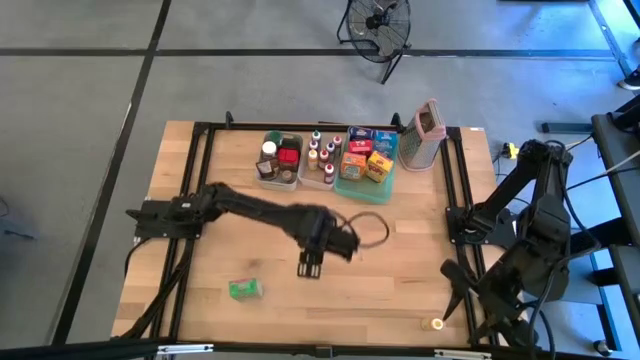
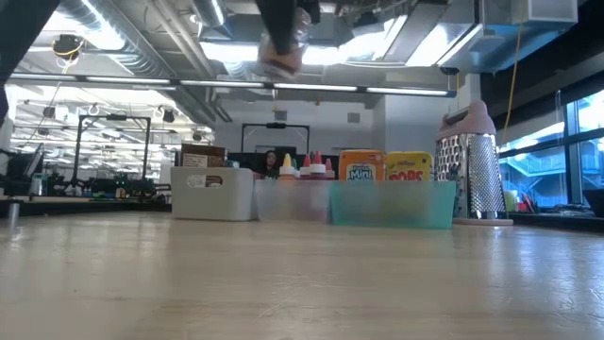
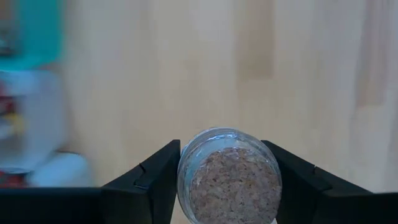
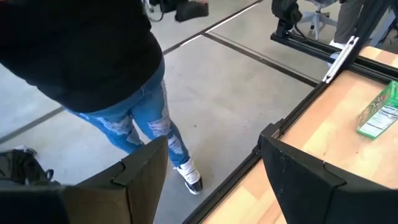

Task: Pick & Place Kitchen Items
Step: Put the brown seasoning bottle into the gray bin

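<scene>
The left pincer (image 1: 309,268) pinches a jar (image 3: 229,177) above mid-counter (image 1: 400,260). The right pincer (image 4: 205,171) waits spread above the near right corner. A green box (image 1: 245,290) lies near-left.

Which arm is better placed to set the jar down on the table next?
Left. The left gripper already clamps the small jar and hangs over bare table near the middle. The right gripper is open and empty, parked high above the table's near right corner.
</scene>
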You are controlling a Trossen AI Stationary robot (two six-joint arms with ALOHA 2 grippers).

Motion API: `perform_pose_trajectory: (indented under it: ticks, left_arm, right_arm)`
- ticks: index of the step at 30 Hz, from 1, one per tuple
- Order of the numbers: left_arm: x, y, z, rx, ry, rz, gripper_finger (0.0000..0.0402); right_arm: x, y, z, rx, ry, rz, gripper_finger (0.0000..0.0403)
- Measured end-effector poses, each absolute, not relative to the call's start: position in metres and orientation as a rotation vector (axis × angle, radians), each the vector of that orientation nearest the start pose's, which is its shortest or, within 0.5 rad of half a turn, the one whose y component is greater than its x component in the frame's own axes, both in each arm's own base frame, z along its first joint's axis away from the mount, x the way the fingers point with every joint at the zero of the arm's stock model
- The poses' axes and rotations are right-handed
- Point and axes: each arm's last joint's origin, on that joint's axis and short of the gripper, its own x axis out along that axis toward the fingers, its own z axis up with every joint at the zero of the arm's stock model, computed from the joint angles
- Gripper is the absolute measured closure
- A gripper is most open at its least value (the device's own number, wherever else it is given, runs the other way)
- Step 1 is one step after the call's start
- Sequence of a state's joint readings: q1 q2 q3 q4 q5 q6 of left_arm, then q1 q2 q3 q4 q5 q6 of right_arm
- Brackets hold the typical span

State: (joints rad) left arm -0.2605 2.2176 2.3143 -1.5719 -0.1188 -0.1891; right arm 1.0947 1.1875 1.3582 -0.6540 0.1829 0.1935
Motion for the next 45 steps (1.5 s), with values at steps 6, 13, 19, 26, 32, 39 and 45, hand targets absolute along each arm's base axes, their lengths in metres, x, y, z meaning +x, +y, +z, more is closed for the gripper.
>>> perform_pose_trajectory:
  ticks: [6,13,19,26,32,39,45]
  left_arm:
    - [0.407,-0.057,0.331,0.188,1.376,0.085,0.0209]
    - [0.393,0.008,0.358,0.166,1.328,0.176,0.0209]
    - [0.38,0.05,0.372,0.123,1.308,0.208,0.0209]
    - [0.354,0.077,0.399,0.054,1.236,0.245,0.0209]
    - [0.319,0.089,0.432,0.066,1.146,0.367,0.0209]
    - [0.286,0.099,0.457,0.049,1.066,0.508,0.0209]
    - [0.251,0.096,0.443,-0.002,1.132,0.58,0.0209]
  right_arm:
    - [0.118,0.209,0.404,-0.093,0.492,0.822,0.0141]
    - [0.117,0.206,0.403,-0.079,0.51,0.792,0.0141]
    - [0.113,0.192,0.407,-0.106,0.498,0.704,0.0141]
    - [0.107,0.177,0.409,-0.148,0.487,0.609,0.0141]
    - [0.103,0.163,0.412,-0.195,0.467,0.554,0.0141]
    - [0.101,0.149,0.413,-0.222,0.48,0.513,0.0141]
    - [0.099,0.143,0.412,-0.235,0.499,0.509,0.0141]
